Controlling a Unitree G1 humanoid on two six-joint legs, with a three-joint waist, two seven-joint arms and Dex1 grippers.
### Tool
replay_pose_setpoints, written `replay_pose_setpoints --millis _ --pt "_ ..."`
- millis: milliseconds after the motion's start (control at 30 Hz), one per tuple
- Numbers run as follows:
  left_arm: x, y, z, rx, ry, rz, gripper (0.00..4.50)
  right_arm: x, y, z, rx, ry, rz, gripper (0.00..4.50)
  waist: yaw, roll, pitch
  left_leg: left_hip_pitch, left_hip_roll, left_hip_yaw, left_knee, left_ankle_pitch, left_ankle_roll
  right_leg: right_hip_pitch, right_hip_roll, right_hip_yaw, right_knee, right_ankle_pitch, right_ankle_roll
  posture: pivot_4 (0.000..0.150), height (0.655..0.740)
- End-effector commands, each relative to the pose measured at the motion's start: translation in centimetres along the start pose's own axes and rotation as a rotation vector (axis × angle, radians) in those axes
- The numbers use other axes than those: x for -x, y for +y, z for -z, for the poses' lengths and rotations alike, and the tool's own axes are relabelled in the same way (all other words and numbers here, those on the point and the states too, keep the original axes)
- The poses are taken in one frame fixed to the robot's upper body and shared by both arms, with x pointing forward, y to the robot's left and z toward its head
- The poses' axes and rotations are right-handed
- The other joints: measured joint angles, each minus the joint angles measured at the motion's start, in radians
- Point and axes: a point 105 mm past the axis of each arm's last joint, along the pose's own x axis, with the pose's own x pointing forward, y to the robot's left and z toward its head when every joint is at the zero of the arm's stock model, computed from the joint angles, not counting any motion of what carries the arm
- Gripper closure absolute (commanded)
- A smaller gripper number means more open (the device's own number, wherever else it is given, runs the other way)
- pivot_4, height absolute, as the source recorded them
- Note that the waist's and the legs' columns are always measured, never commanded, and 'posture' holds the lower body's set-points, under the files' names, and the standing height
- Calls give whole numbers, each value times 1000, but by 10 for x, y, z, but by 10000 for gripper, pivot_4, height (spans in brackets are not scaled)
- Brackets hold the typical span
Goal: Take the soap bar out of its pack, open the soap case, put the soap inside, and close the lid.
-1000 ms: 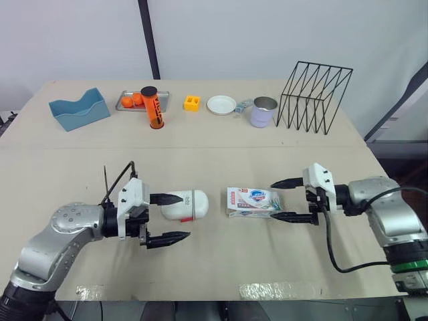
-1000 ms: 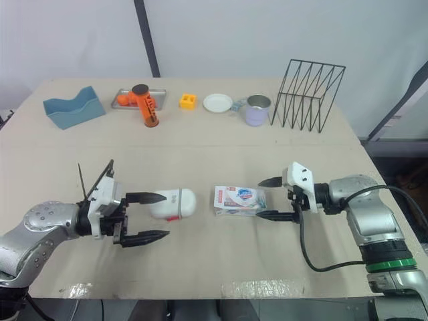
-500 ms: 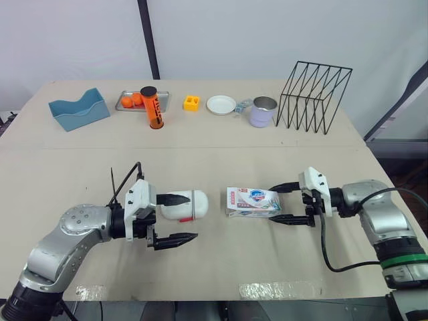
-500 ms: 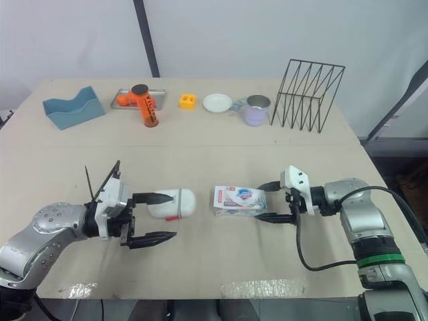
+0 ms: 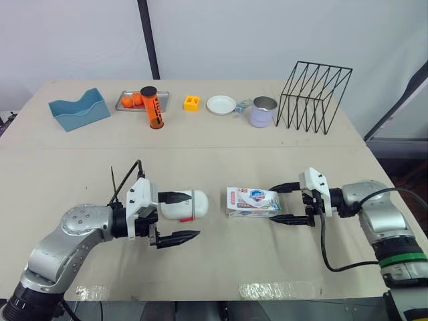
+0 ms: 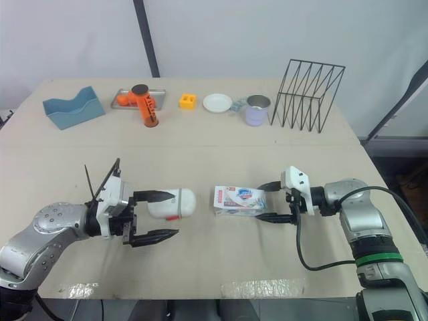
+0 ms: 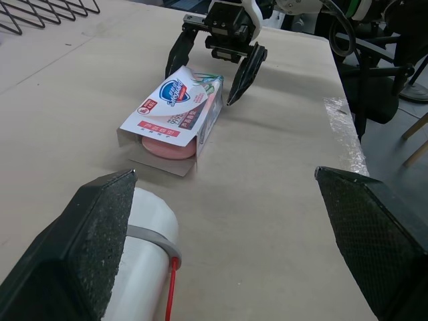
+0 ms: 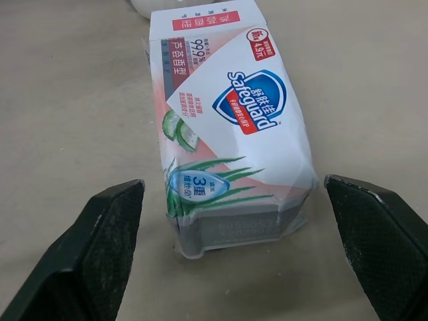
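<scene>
Lying flat on the bench [image 5: 221, 150], the soap pack [image 5: 252, 200] looks like a light, thin carton that would crush under a hard pinch and slide easily. Its end toward the white soap case [image 5: 184, 204] is open, showing the pink soap bar [image 7: 167, 148], probably hard and slick. The best hold, I judge, is across the side walls at the closed end. The right gripper [image 5: 273, 202] is wide open and empty, its fingers bracketing that closed end. The left gripper [image 5: 189, 215], also spread and empty, has one finger over the case and the other just beside it.
</scene>
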Motion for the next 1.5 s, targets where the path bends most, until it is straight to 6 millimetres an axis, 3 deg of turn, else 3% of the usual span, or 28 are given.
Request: replay_pose_setpoints --millis 33,800,867,900,1500 --pt "-3 -5 -7 -28 -17 21 0 5 -4 -8 37 -10 14 676 0 0 0 0 0 0 0 0 0 0 0 0 0 0 0 1500 7400" --pt "-5 -3 -6 -31 -24 19 0 9 -5 -7 35 -13 25 676 0 0 0 0 0 0 0 0 0 0 0 0 0 0 0 1500 7400" --pt "-6 -4 -6 -29 -24 20 0 9 -5 -7 39 -15 31 9335 0 0 0 0 0 0 0 0 0 0 0 0 0 0 0 1500 7400" --pt "-6 -4 -6 -28 -24 20 0 9 -5 -7 39 -18 33 11625 0 0 0 0 0 0 0 0 0 0 0 0 0 0 0 1500 7400" --pt "-4 -3 -3 -26 -20 24 0 12 -5 -4 28 -12 41 11625 0 0 0 0 0 0 0 0 0 0 0 0 0 0 0 1500 7400"
